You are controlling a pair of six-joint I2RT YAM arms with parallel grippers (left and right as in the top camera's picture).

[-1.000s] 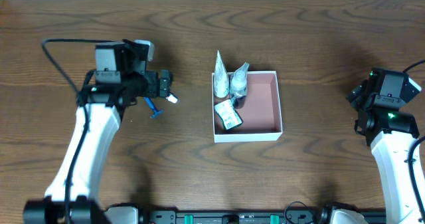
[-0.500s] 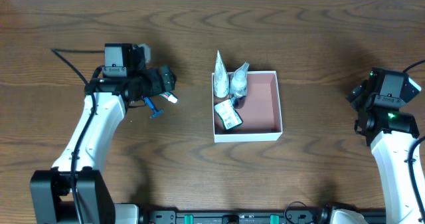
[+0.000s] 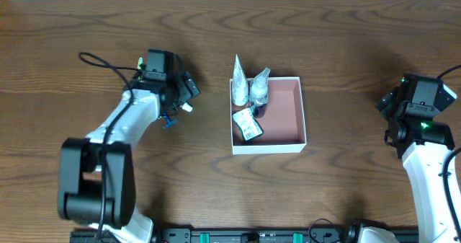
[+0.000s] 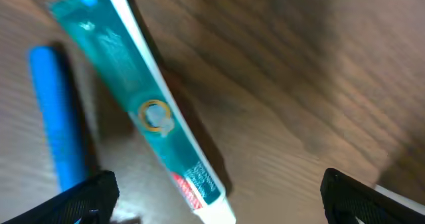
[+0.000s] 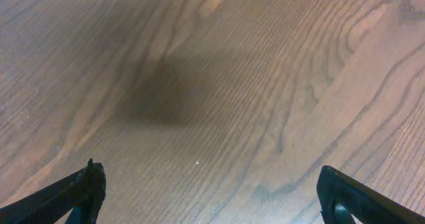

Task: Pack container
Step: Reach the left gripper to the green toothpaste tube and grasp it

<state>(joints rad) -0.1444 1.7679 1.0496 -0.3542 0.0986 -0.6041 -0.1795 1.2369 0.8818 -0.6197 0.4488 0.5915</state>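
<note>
Left gripper point(image 3: 186, 91) wide over one tube point(image 4: 143, 98), one razor point(image 4: 56, 131), right gripper point(image 5: 212, 197) wide, empty, box point(image 3: 268, 148) holds two pouches point(image 3: 239, 86), one packet point(image 3: 248, 124)

Wood-grain table point(image 3: 346, 41), teal-and-white tube point(image 4: 149, 111) lying just beside a blue razor point(image 4: 56, 117)

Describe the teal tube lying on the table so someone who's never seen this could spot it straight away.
Find the white-walled container near the middle of the wooden table, then look left of it, beneath the open left gripper. The teal tube lies flat on the wood beside a blue razor; it is the broader, white-edged, printed one.
</note>
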